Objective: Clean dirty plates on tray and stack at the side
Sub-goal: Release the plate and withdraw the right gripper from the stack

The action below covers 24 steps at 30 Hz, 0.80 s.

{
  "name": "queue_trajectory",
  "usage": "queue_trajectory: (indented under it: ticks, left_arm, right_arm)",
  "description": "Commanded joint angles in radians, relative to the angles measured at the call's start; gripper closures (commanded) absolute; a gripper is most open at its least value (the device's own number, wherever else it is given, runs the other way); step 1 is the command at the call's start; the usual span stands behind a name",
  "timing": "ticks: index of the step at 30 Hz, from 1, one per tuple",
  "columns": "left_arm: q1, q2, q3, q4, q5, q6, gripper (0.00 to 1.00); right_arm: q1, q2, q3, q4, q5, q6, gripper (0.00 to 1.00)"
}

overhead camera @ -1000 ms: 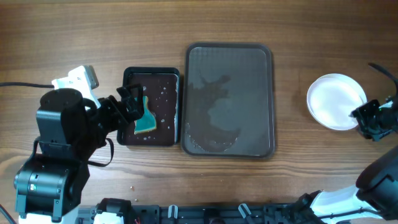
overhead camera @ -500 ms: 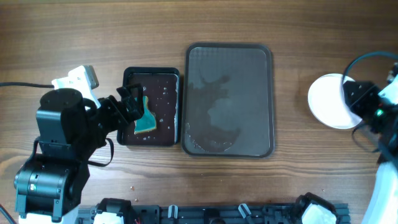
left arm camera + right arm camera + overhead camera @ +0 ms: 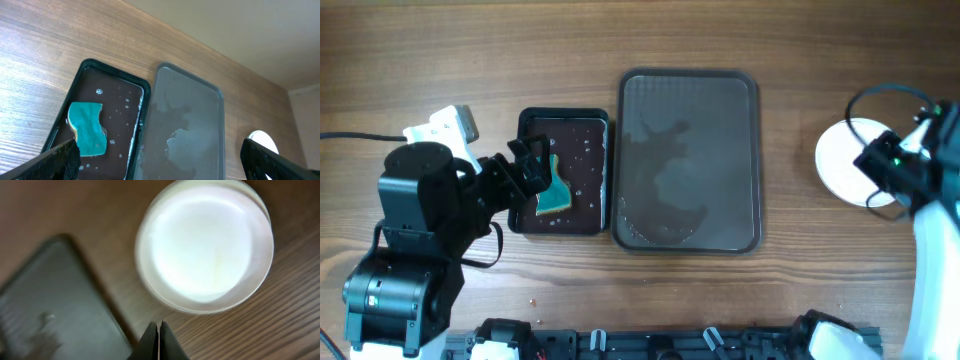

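Left arm: built of blocky, glossy black housings; bore a white module near the wrist and a small green base light; trailed a thin black lead.
Left gripper: black, with rough-textured fingers.
Right arm: white lower link, black wrist section with a green wrist light; carried a looping black cable.
Right gripper: dark, slim, tapered.

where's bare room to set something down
Bare wood between the tray and the plates, and along the far edge beyond both trays. The tray holds only a wet film. Crowded: small black tray, with sponge, by the left gripper.
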Motion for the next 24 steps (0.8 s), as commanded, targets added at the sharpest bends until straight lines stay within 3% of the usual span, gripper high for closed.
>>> queue_trajectory:
  ticks: [1,8,13,19,24]
  left_arm:
    - [0.005,-0.002,0.015,0.003,-0.001,0.008,0.00]
    - [0.005,-0.002,0.015,0.003,-0.001,0.008,0.00]
    - [0.005,-0.002,0.015,0.003,-0.001,0.008,0.00]
    - [0.005,-0.002,0.015,0.003,-0.001,0.008,0.00]
    - [0.005,-0.002,0.015,0.003,-0.001,0.008,0.00]
  right_arm:
    - [0.002,0.208,-0.022,0.036,0.029,0.041,0.96]
    - [0.002,0.460,-0.022,0.121,-0.013,0.042,0.96]
    - [-0.002,0.483,-0.019,0.139,0.030,0.061,0.96]
    - [-0.002,0.365,0.024,0.043,-0.099,-0.023,0.96]
    - [0.080,0.158,0.024,-0.043,-0.269,-0.158,0.92]
